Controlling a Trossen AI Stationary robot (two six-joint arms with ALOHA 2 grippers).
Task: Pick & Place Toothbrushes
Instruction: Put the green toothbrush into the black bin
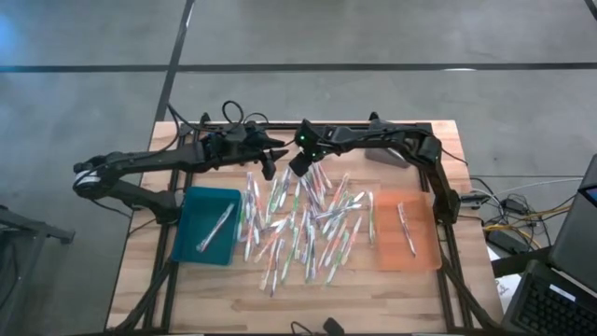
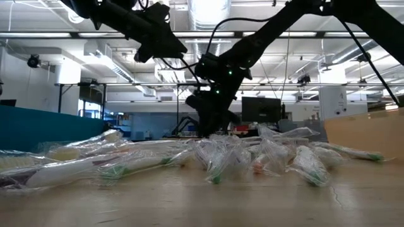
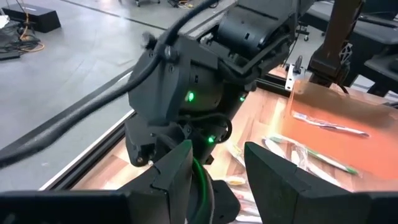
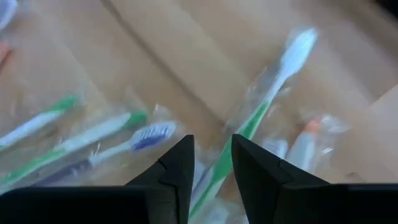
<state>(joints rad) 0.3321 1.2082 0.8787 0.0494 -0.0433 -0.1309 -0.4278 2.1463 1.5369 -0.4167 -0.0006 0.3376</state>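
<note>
Several wrapped toothbrushes (image 1: 308, 224) lie in a loose pile on the middle of the wooden table. One toothbrush (image 1: 216, 227) lies in the teal tray (image 1: 191, 250) on the left. Another toothbrush (image 1: 407, 229) lies in the orange tray (image 1: 424, 259) on the right. My right gripper (image 4: 212, 140) is low over the pile's far edge, slanting down. It is open, its fingers standing on either side of the handle of a green-and-white toothbrush (image 4: 267, 106). My left gripper (image 3: 217, 149) hangs open, higher up and just left of the right one (image 1: 300, 168). My right gripper comes from above, slanting down, with the toothbrush's green handle (image 4: 225, 163) running into the gap between its fingers, along them. The toothbrush lies on the table among the others. Whether either finger touches it, I cannot tell.
A grey block (image 1: 384, 157) sits at the table's far right, behind the orange tray. Black cables (image 1: 229, 117) trail over the far edge. Bare wood lies along the near edge (image 1: 308, 303). The two grippers stand close together above the pile's far side.
</note>
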